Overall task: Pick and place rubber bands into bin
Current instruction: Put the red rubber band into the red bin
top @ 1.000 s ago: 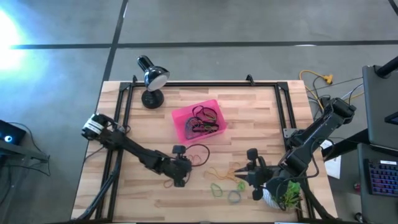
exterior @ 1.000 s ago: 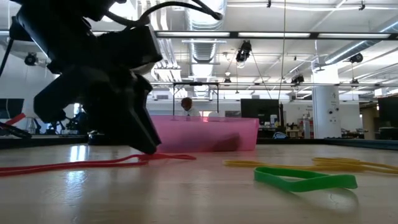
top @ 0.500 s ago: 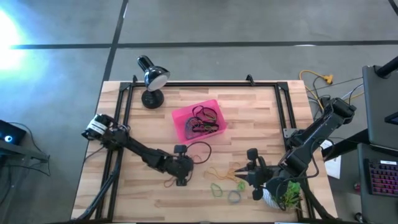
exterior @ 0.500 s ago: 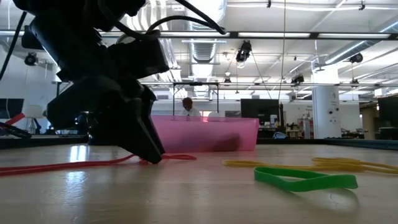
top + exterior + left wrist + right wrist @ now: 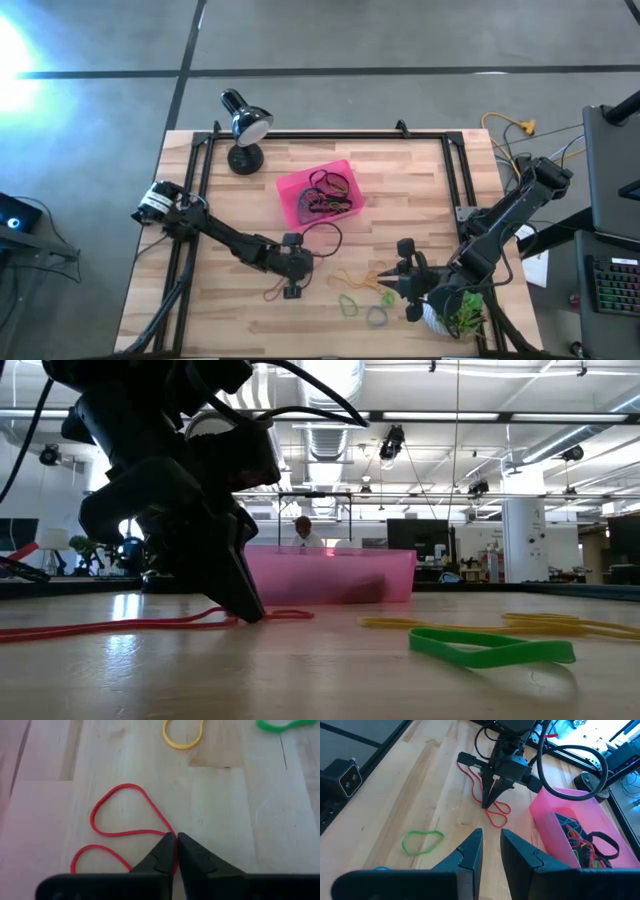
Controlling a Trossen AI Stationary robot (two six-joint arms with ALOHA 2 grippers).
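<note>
Since a second ago our left gripper has slid a little toward the middle of the table and gone from partly open to pinched together on the red rubber band, which lies flat on the wood in a folded figure-eight. In the left wrist view the two fingertips meet right on the strand, at the point where the loops cross. The low view shows those tips down at the table surface, with the band trailing off to the side.

We judge this to be the grasp step on this band, with the lift not yet begun. The pink bin sits near, a little farther up the table, and already holds a tangle of bands. Next we need to raise the band clear of the wood, carry it over the bin's low wall and let go above the pile. Because the band is long and floppy, we should lift high enough that its hanging loop does not snag the rim.

Our right gripper waits over the near right part of the table, its fingers slightly apart and holding nothing, by the yellow band and green bands not yet collected.
</note>
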